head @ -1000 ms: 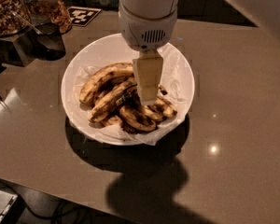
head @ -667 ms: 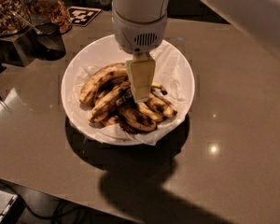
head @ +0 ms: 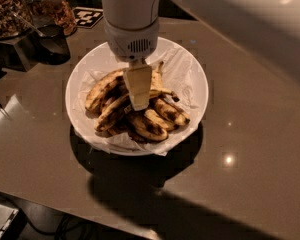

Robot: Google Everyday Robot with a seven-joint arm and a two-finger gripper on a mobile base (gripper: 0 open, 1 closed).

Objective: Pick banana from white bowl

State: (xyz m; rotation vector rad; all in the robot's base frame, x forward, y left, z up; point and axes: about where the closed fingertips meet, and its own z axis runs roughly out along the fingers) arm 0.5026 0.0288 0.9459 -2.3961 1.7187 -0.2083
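Working out this grasp, we start from where things sit. The wide, shallow round white bowl (head: pixel 70 96) rests on the glossy brown desk (head: pixel 250 134). It is lined with crumpled white paper (head: pixel 182 79) and heaped with overripe bananas. The long yellow banana with brown-black blotches (head: pixel 111 114) that we take as our target lies slanted in the left half of the heap, its upper end running under the arm. Our pale, cream-coloured gripper (head: pixel 139 104) hangs straight down from the white wrist. Its tip is at the middle of the pile, on or just above that banana; the contact itself is hidden. Whether the gripper is parted or shut we cannot tell from this angle, but it is not yet clamped on anything.

We judge the step in hand to be closing in for the grasp. To do it well, we want the gripper straddling the banana across its width near mid-length and squeezing gently, since the fruit looks soft. We then rise straight up, so the shorter dark bananas (head: pixel 155 126) touching it are not pulled out and the paper does not drag along.
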